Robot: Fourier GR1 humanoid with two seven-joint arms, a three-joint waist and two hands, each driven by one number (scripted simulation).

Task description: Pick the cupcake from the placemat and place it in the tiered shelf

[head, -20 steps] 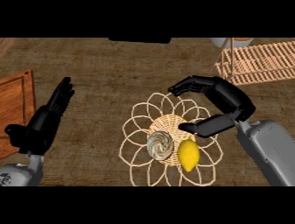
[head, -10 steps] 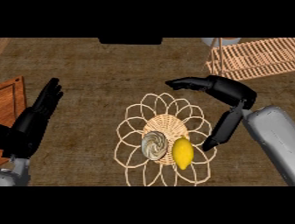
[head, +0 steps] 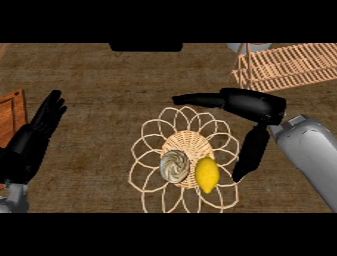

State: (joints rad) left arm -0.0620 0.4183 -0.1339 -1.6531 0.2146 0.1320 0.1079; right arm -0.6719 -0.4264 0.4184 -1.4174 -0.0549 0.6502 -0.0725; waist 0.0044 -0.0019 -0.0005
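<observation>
So the woven flower-shaped placemat (head: pixel 187 167) is sitting toward the near edge of the worktop (head: pixel 112 85), about midway along it. A yellow lemon (head: pixel 207 174) is lying on the mat's near-right part, right up against the cupcake (head: pixel 175 164), so it's kinda crowding that side. The cupcake itself is sitting on the solid woven centre of the mat, just left of the lemon, and from above it's looking like a round grey-and-cream swirl.

The left hand (head: pixel 25 145) is resting near the worktop's left edge, fingers straight and spread, holding nothing, partly over a reddish wooden board (head: pixel 0 120) that's lying along that left edge.

The right hand (head: pixel 248 107) is hovering over the mat's far-right petals, opened wide. Its fingers are stretching left over the far side of the mat and its thumb (head: pixel 248 155) is pointing down toward the near edge, ending just beside the lemon. It's not touching the cupcake, which is lying near-left of the palm with the lemon in between.

The tiered shelf (head: pixel 296 65), all light wooden slats, is standing at the far-right corner, well apart from the mat.
</observation>
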